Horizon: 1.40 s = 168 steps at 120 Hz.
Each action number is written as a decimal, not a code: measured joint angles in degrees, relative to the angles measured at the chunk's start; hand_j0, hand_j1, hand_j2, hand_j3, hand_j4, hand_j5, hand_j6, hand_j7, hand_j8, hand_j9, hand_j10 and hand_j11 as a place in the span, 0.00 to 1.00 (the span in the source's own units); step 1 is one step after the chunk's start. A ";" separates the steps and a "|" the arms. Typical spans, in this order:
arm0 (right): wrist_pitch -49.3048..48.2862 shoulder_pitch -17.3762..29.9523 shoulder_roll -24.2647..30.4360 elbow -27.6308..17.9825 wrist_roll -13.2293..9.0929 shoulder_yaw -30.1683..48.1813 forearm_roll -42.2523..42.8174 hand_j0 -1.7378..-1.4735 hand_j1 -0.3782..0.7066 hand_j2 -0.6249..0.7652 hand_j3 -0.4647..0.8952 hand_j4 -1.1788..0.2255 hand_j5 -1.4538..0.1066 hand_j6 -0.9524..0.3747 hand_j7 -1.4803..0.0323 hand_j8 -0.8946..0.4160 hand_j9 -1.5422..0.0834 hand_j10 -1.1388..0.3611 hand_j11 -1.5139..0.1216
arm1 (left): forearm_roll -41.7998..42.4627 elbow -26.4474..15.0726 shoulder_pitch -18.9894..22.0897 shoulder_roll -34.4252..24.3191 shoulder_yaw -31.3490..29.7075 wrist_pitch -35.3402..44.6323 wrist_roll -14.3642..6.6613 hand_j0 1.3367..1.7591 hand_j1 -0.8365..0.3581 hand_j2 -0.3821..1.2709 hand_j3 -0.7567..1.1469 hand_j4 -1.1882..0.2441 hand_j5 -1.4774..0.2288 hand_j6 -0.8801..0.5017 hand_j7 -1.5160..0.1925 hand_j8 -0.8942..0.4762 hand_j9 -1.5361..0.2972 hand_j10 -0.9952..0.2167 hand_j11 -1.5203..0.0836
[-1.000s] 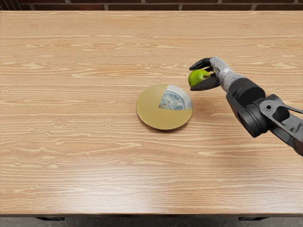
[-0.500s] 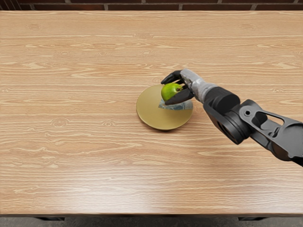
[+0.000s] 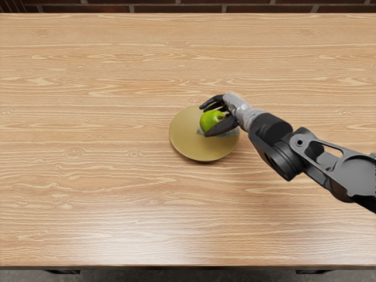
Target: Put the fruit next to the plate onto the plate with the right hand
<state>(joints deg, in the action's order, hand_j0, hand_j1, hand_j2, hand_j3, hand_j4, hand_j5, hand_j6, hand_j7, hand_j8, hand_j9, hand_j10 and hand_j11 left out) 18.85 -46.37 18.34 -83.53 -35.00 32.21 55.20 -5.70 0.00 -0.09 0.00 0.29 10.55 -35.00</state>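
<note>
R hand [image 3: 218, 116] | grips green fruit [image 3: 210, 120] | now lower over plate [image 3: 189, 141] vs 0.5s ago

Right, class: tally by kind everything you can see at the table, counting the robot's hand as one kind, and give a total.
green fruit: 1, held over the plate
plate: 1
right hand: 1, closed on the fruit
Total: 3

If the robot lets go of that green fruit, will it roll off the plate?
It might roll a little: the green fruit looks round and smooth. The plate looks nearly flat, so its rim may not stop it. It seems firm: the right hand grips it without denting it.
</note>
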 joint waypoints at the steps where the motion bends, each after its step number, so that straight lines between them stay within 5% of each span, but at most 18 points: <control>1: 0.00 0.00 -0.05 0.06 0.00 0.00 0.01 0.31 0.49 0.49 0.34 0.53 0.52 0.47 0.58 0.50 0.54 0.55 0.52 | 0.00 0.00 0.00 0.00 0.00 0.00 0.00 0.76 0.99 0.23 0.40 0.83 0.87 0.63 0.89 0.65 0.84 0.82 0.95; 28: -3.43 -0.27 -0.11 0.55 0.00 2.02 -3.68 0.31 0.18 0.46 0.34 0.73 0.79 0.63 0.84 0.62 0.81 0.69 0.79 | 0.00 0.00 0.00 0.00 0.00 0.00 0.00 0.76 0.99 0.23 0.40 0.83 0.87 0.63 0.89 0.65 0.84 0.82 0.95; 53: -31.15 0.54 9.92 0.58 0.37 10.51 -22.33 0.30 0.08 0.46 0.34 0.80 0.88 0.69 0.93 0.68 0.90 0.73 0.88 | 0.00 0.00 0.00 0.00 0.00 0.00 0.00 0.76 0.99 0.23 0.40 0.83 0.87 0.63 0.89 0.65 0.84 0.82 0.95; 76: -49.72 0.74 20.86 0.77 6.11 13.25 -32.96 0.30 0.05 0.45 0.34 0.82 0.91 0.71 0.96 0.68 0.93 0.75 0.91 | -0.01 0.00 0.00 0.00 0.00 0.00 0.00 0.76 0.99 0.23 0.40 0.83 0.87 0.63 0.89 0.65 0.84 0.82 0.95; 120: -53.74 5.47 34.00 10.46 22.65 14.12 -38.65 0.30 0.03 0.45 0.34 0.84 0.93 0.72 0.98 0.68 0.95 0.76 0.92 | -0.02 0.00 -0.13 0.00 0.10 -0.01 0.00 0.76 0.99 0.23 0.40 0.83 0.87 0.63 0.89 0.65 0.84 0.82 0.95; 168: -53.86 7.15 39.20 12.99 27.47 14.09 -38.84 0.30 0.03 0.45 0.34 0.84 0.93 0.72 0.98 0.68 0.95 0.76 0.93 | 0.00 0.00 -0.26 0.00 0.01 0.00 0.00 0.76 0.99 0.23 0.40 0.83 0.87 0.63 0.89 0.65 0.84 0.82 0.95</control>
<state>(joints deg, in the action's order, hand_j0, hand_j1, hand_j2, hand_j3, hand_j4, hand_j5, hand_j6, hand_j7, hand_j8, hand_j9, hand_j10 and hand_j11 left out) -35.01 -39.22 57.54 -70.54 -7.53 46.30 16.36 -5.70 0.00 -0.35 0.00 0.30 10.55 -34.99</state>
